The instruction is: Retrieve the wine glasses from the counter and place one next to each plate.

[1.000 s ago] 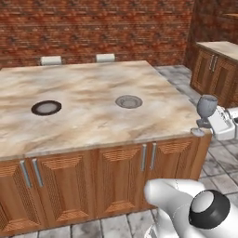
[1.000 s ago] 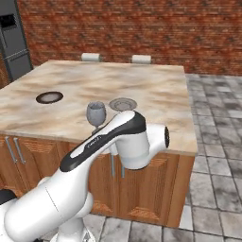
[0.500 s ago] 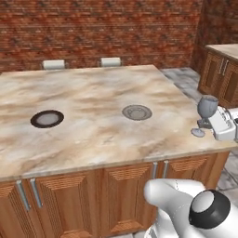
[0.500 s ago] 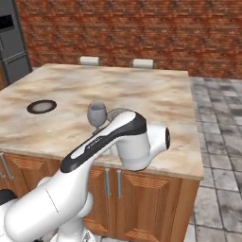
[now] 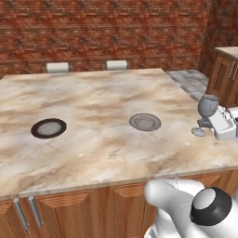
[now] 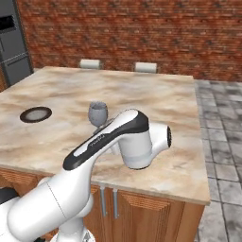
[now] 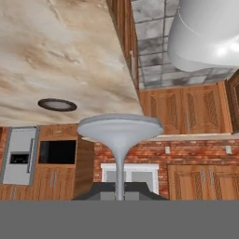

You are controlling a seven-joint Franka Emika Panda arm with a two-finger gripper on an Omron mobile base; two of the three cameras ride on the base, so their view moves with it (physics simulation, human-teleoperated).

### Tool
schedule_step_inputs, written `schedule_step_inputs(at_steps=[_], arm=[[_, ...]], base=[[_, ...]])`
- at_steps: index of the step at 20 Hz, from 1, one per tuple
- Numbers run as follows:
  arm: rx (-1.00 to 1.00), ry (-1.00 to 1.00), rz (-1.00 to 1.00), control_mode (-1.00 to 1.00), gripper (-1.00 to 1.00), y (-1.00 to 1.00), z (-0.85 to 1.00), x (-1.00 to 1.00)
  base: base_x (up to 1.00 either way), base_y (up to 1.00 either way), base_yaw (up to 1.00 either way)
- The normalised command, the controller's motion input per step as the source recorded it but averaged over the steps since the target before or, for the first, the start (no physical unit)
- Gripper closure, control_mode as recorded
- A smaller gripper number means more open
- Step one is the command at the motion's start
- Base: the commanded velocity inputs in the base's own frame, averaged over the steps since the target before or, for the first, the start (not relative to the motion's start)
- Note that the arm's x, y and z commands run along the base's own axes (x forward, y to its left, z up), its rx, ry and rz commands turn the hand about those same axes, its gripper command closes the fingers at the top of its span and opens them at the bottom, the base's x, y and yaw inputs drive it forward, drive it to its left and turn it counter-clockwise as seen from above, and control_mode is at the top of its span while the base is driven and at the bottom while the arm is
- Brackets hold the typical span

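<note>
Gripper was clamped tight on the stem of a wine glass, held upright. Glass was carried over the counter edge, right of the nearer plate; a second plate was seen farther left.

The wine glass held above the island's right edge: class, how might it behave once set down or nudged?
The wine glass probably tips easily: a rounded bowl rides high on a thin stem over a small round foot. It looks stiff but likely fragile at that stem. On the smooth marbled counter it may slide, and roll if toppled.
</note>
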Motion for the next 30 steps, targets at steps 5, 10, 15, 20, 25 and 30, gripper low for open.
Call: schedule_step_inputs(at_steps=[5,10,15,20,25,30], arm=[[0.0,0.0,0.0,1.0,1.0,0.0,0.0,0.0],[0.0,0.0,0.0,1.0,1.0,0.0,0.0,0.0],[0.0,0.0,0.0,1.0,1.0,0.0,0.0,0.0],[0.0,0.0,0.0,1.0,1.0,0.0,0.0,0.0],[0.0,0.0,0.0,1.0,1.0,0.0,0.0,0.0],[0.0,0.03,0.0,-1.0,1.0,-0.36,-0.17,0.32]], base=[[0.48,0.0,0.05],[0.28,0.0,0.07],[0.05,0.0,0.11],[0.0,0.0,0.14],[0.04,-0.04,0.08],[0.0,0.0,0.0]])
